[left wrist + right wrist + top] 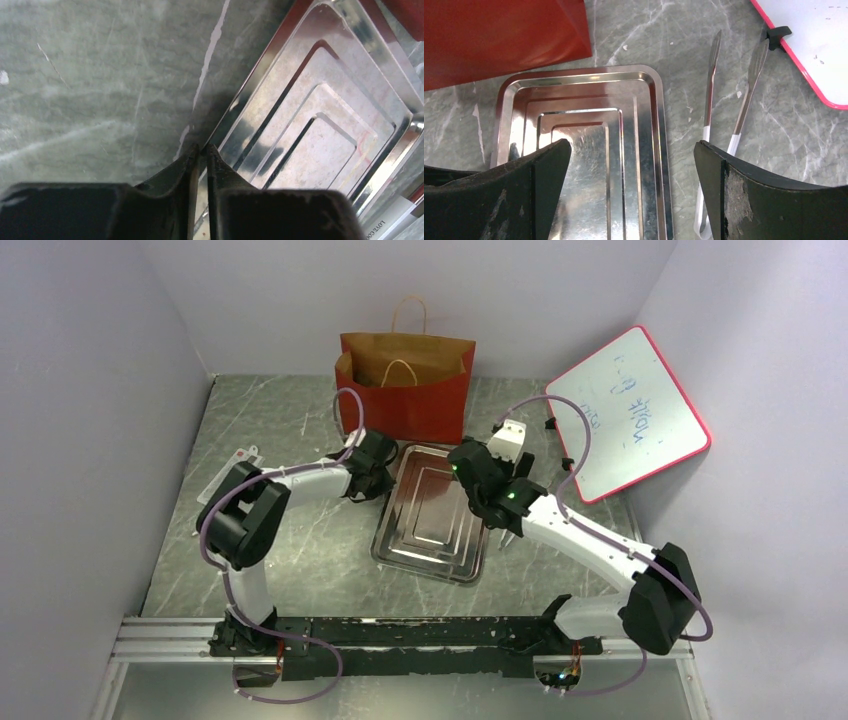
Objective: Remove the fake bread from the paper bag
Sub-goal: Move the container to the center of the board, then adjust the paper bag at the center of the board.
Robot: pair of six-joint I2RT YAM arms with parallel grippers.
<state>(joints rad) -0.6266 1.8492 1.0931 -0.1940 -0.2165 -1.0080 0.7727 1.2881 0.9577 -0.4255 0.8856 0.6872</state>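
The rust-red paper bag (405, 390) stands upright at the back of the table with its mouth open. Its wall shows in the right wrist view (499, 40). No fake bread shows in any view; the inside of the bag is hidden from me. My left gripper (380, 468) is shut and empty, its tips (202, 147) at the left rim of the silver tray (432, 540). My right gripper (470, 465) is open and empty, hovering over the tray's right rim (631, 144), short of the bag.
The empty tray (589, 95) lies just in front of the bag. Metal tongs (710, 90) lie on the table right of the tray. A red-framed whiteboard (630, 410) leans at the right wall. A small white item (225, 475) lies at the far left.
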